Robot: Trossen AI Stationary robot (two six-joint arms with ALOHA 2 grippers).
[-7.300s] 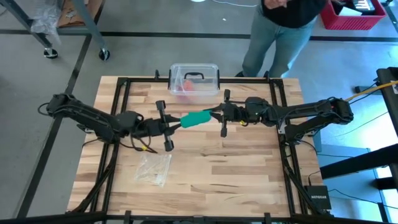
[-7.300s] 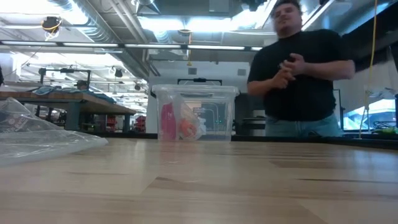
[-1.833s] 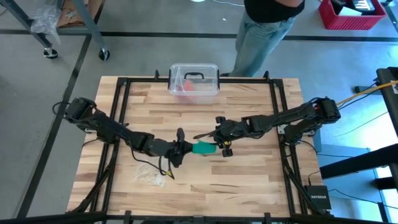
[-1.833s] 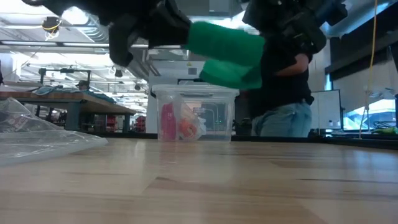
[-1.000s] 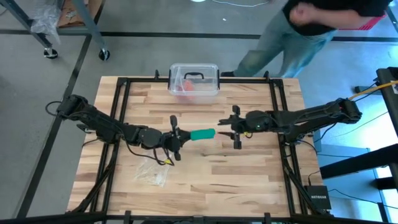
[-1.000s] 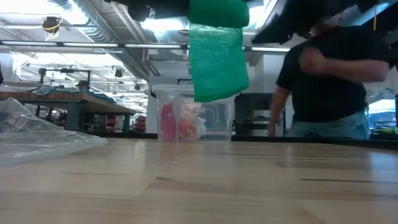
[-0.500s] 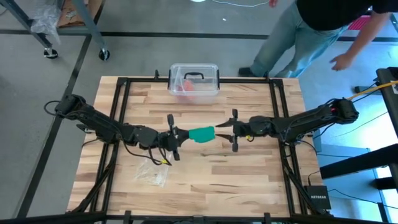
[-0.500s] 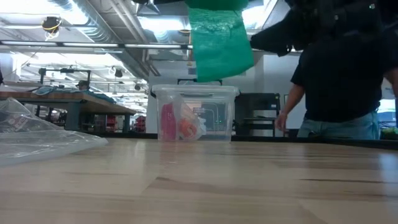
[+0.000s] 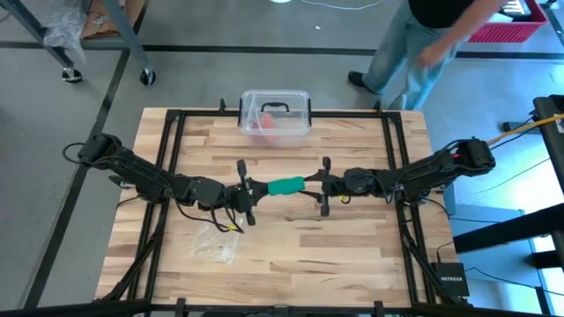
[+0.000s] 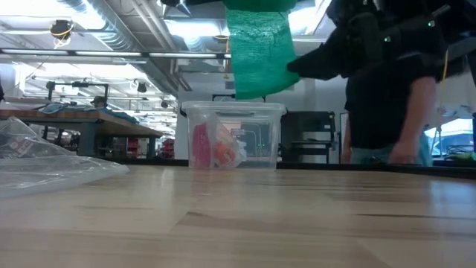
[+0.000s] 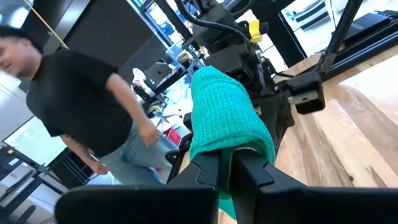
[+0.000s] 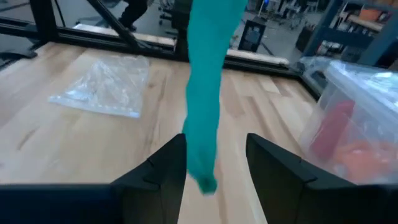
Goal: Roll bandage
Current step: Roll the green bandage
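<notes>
- A clear box [image 9: 276, 110] at the counter's [image 9: 352, 255] far edge holds pink and orange items.
- The green bandage [image 9: 285, 186] hangs above mid-counter, partly rolled, one tail dangling.
- The left end effector [image 9: 249, 191] pinches it; the right end effector [image 9: 321, 187] stands apart, tail between its fingers.

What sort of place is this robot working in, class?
Probably a robotics lab or workshop: exposed ceiling ducts, workbenches in the room behind, and a framed wooden table carrying two arms.
</notes>
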